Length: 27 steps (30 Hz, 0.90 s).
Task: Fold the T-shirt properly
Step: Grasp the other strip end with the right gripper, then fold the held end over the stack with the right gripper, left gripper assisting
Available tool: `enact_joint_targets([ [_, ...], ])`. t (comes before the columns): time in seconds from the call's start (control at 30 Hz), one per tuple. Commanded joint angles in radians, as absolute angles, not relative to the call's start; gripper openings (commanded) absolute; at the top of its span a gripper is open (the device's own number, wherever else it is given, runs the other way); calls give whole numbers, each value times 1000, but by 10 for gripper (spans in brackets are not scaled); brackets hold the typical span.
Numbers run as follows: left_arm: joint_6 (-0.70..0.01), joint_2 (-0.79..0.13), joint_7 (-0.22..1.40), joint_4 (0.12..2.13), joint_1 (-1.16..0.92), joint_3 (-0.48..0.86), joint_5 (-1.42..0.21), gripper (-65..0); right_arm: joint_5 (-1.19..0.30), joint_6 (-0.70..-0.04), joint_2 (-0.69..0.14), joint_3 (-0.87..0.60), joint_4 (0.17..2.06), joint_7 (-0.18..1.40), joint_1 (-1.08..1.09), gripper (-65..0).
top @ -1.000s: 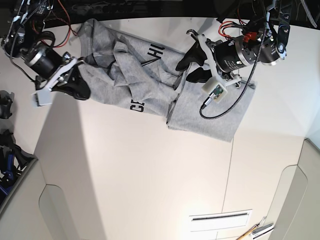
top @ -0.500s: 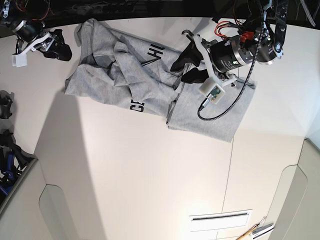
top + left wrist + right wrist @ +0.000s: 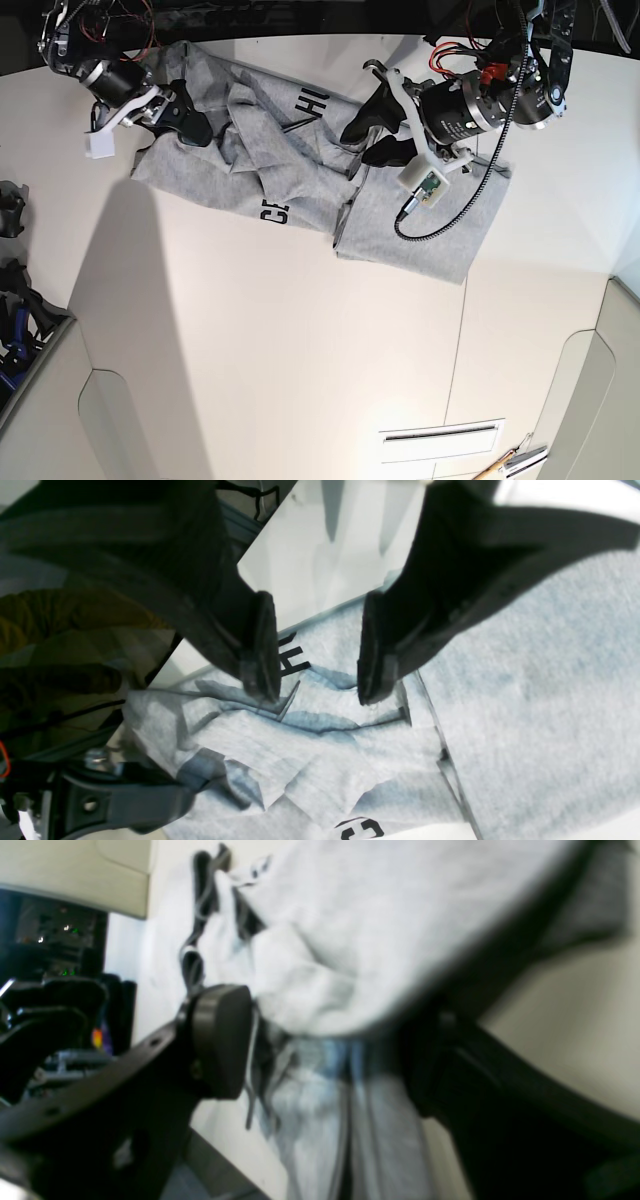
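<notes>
The grey T-shirt (image 3: pixel 420 220) lies crumpled across the far part of the white table (image 3: pixel 300 350), with black lettering (image 3: pixel 310 102) showing on its folds. My left gripper (image 3: pixel 365 142) hovers open over the bunched middle. In the left wrist view it (image 3: pixel 315 680) has an empty gap, and creased cloth (image 3: pixel 525 705) with letters lies below the fingertips (image 3: pixel 260 650). My right gripper (image 3: pixel 185 118) is over the shirt's left end. In the blurred right wrist view it (image 3: pixel 330 1060) stands open, with grey cloth (image 3: pixel 375 915) reaching into the space between its jaws.
A black cable loop (image 3: pixel 440 215) from the left arm hangs over the shirt's right part. A slotted plate (image 3: pixel 440 440) and some tools (image 3: pixel 510 462) sit at the near right. Dark gear (image 3: pixel 15 300) stands past the table's left edge.
My right gripper left the shirt's near-left corner, swung off to the far left, then came back over the shirt's left end. That corner now lies flat. The left gripper edged slightly left.
</notes>
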<state>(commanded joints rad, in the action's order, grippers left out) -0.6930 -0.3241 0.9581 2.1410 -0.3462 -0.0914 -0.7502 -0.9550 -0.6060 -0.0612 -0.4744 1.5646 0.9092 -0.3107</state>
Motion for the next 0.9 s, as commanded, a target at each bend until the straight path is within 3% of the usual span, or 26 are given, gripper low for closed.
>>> enact_joint_targets([
  [0.37, -693, -324, 962, 2141, -347, -91, -751, -359, -910, -602, -33, -401, 1565, 826, -308, -208],
  [0.4, -693, -324, 962, 2141, -347, -91, -751, -359, -902, -602, -33, -401, 1565, 811, -308, -235],
  [0.53, -693, -324, 962, 2141, -346, -91, -751, -359, -896, -601, -33, -402, 1565, 801, -299, -475],
  [0.73, -693, -324, 962, 2141, -347, -91, -751, -360, -870, -601, -33, -402, 1565, 780, -269, -650],
  [0.9, -693, -324, 962, 2141, -347, -91, -751, -360, -862, -602, -38, -405, 1565, 778, -269, -650],
])
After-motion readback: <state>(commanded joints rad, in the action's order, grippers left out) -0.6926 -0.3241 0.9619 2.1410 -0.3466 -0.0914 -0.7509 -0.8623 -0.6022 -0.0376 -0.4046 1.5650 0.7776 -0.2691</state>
